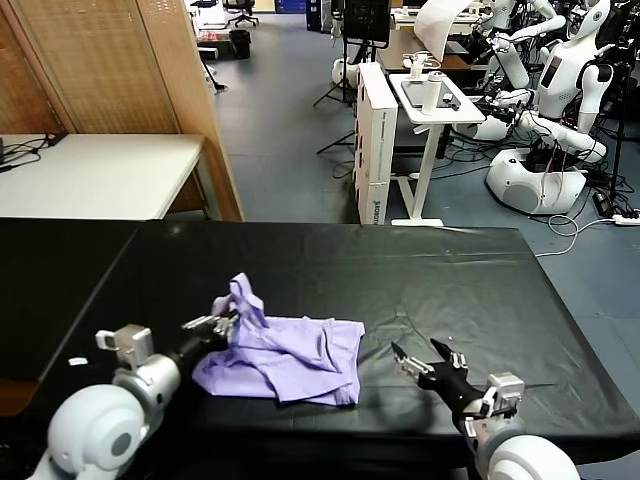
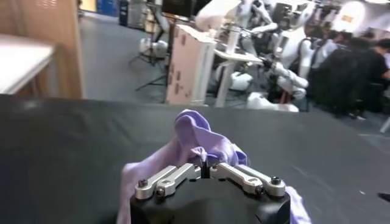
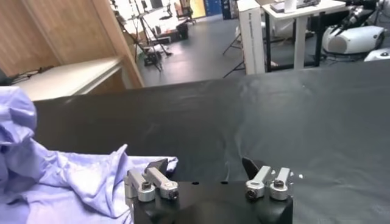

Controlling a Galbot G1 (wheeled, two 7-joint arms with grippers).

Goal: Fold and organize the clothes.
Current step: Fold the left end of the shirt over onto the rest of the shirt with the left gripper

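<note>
The clothes are one light lavender T-shirt (image 1: 290,355), crumpled on the black table (image 1: 450,280) near its front edge. My left gripper (image 1: 224,324) is shut on a bunched fold at the shirt's left end and holds it slightly raised. In the left wrist view the pinched fabric (image 2: 198,141) rises just beyond the closed gripper (image 2: 205,168). My right gripper (image 1: 420,357) stands open just off the shirt's right edge, with nothing between its fingers. The right wrist view shows the same gripper (image 3: 203,165) low over the table, with the shirt (image 3: 67,173) appearing beside one fingertip.
A lower black surface (image 1: 50,290) adjoins the table on the left. A wooden screen (image 1: 120,70) and a white table (image 1: 100,170) stand behind. Beyond the far edge are a white stand (image 1: 430,100) and several parked white robots (image 1: 550,110). Bare tablecloth stretches right and behind the shirt.
</note>
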